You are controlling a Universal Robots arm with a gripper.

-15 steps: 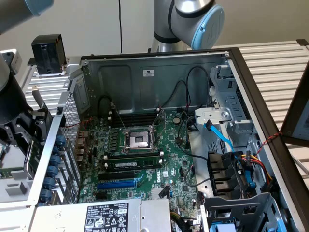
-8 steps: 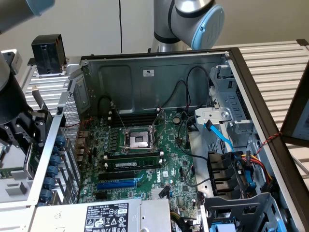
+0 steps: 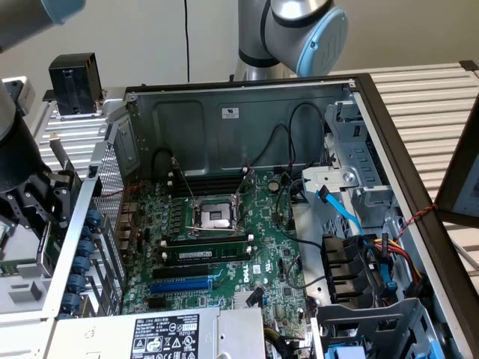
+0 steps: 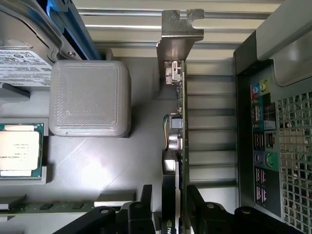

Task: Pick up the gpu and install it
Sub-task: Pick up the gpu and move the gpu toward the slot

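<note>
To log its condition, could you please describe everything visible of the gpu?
The gpu is seen edge-on, standing upright: a thin green board with silver connectors, a black fan shroud on one face and a silver metal bracket at one end. A grey block stands apart beside it. The gripper is at its fan end.

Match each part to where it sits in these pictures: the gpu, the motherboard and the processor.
Parts
1. gpu
2. motherboard
3. processor

Places
A. lies flat in the open computer case, carrying memory sticks
B. sits in a recess of the grey tray
C. stands on edge between the fingers of the gripper

Pairs: 1-C, 2-A, 3-B
</note>
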